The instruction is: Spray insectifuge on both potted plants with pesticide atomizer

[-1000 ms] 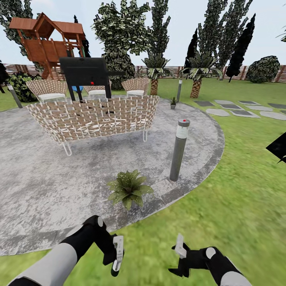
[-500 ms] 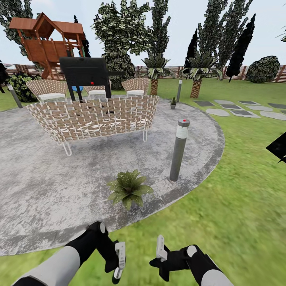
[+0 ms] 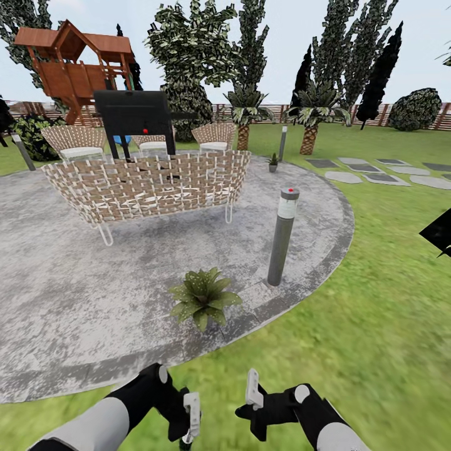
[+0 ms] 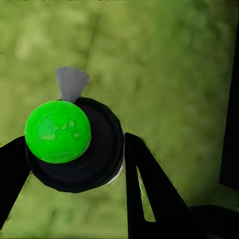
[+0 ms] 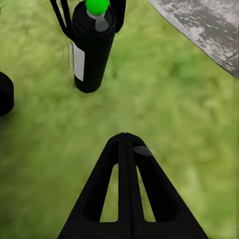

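The robot stands on the lawn (image 3: 376, 326) at the edge of the round grey patio (image 3: 75, 294), with both arms low at about 6 o'clock in the head view. The left gripper (image 3: 190, 418) points down over the grass; the left wrist view looks straight down on the pesticide atomizer (image 4: 74, 144), its bright green cap and pale nozzle uppermost, with one black finger on either side of the dark body. From the right wrist view the atomizer (image 5: 92, 47) hangs upright above the grass, white label showing, and the left gripper's fingers (image 5: 62, 17) bracket its top. They sit close around the bottle and hold it up.

The right gripper (image 3: 253, 389) hangs just to the right of the left one, a little apart from the bottle. In its own wrist view its two black fingers (image 5: 127, 189) lie pressed together with nothing between them, so it is clenched and empty.

One potted plant (image 3: 203, 297), a low rosette of broad green leaves, sits on the patio's near edge at about 12 o'clock from the grippers. A grey bollard lamp (image 3: 282, 237) rises just beyond it at 1 o'clock. A second potted plant (image 3: 273, 162) sits much farther back on the patio's far rim, beside another lamp. A wicker sofa (image 3: 147, 185) stands at 11 o'clock, with a black grill (image 3: 134, 119) behind it
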`<state>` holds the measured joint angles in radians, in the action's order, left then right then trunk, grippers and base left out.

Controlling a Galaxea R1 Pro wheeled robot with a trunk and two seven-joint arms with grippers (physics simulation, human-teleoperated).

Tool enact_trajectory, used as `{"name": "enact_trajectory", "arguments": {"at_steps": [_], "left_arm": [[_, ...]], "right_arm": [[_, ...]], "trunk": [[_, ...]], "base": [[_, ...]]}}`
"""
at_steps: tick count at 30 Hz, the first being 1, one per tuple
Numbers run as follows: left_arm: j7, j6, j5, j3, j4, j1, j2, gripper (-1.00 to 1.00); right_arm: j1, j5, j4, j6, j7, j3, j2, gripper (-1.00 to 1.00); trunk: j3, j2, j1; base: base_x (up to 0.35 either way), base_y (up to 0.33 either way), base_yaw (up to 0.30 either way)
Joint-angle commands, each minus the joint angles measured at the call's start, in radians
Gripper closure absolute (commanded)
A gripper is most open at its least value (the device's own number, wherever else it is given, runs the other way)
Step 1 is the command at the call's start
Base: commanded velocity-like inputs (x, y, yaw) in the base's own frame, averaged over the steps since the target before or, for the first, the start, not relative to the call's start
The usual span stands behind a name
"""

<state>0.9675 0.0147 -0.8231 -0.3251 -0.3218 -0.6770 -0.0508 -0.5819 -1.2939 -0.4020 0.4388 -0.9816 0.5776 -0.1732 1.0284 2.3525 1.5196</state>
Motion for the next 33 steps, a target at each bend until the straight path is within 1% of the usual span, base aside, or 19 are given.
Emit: {"name": "enact_trajectory", "arguments": {"at_steps": [1,4,6,7,8,10,12,17,26,33], "left_arm": [[-0.007,0.002,-0.004,0.0,-0.001,0.0,-0.001,1.0],[-0.048,0.002,-0.01,-0.001,0.02,0.016,-0.023,1.0],[-0.085,0.003,-0.009,-0.002,0.027,0.021,-0.033,1.0],[-0.094,0.002,-0.008,-0.002,0.029,0.022,-0.037,1.0],[-0.095,0.002,-0.007,-0.002,0.03,0.022,-0.039,1.0],[-0.1,0.002,-0.006,-0.002,0.03,0.022,-0.051,1.0],[-0.12,0.003,-0.005,-0.002,0.03,0.022,-0.065,1.0],[-0.128,0.001,-0.003,-0.002,0.032,0.027,-0.07,1.0],[-0.121,-0.005,-0.004,-0.003,0.032,0.044,-0.07,1.0],[-0.124,-0.005,-0.002,-0.003,0.05,0.045,-0.088,1.0]], "right_arm": [[-0.002,-0.007,0.003,0.003,-0.005,0.008,-0.001,1.0],[-0.021,-0.007,0.043,0.003,-0.004,0.008,-0.001,1.0],[-0.05,-0.007,0.092,0.002,-0.003,0.008,-0.001,1.0],[-0.065,-0.007,0.117,0.002,-0.003,0.008,-0.001,1.0],[-0.068,-0.007,0.122,0.002,-0.003,0.009,-0.001,1.0],[-0.073,-0.007,0.129,0.002,-0.003,0.009,-0.001,1.0],[-0.075,-0.007,0.132,0.003,-0.002,0.01,-0.001,1.0],[-0.076,-0.006,0.132,0.002,-0.002,0.01,-0.001,1.0],[-0.076,-0.006,0.132,0.002,-0.002,0.01,-0.001,1.0],[-0.076,-0.006,0.132,0.002,-0.002,0.01,-0.001,1.0]], "trunk": [[0.001,0.0,0.0],[0.001,0.0,0.0],[0.001,0.0,0.0],[0.001,0.0,0.0],[0.001,0.0,0.0],[0.001,0.0,0.0],[0.001,0.0,0.0],[0.001,0.0,0.0],[0.001,0.0,0.0],[0.001,0.0,0.0]], "base": [[0.0,0.0,0.0],[0.0,0.0,0.0],[0.0,0.0,0.0],[0.0,0.0,0.0],[0.0,0.0,0.0],[0.0,0.0,0.0],[0.0,0.0,0.0],[0.0,0.0,0.0],[0.0,0.0,0.0],[0.0,0.0,0.0]]}}
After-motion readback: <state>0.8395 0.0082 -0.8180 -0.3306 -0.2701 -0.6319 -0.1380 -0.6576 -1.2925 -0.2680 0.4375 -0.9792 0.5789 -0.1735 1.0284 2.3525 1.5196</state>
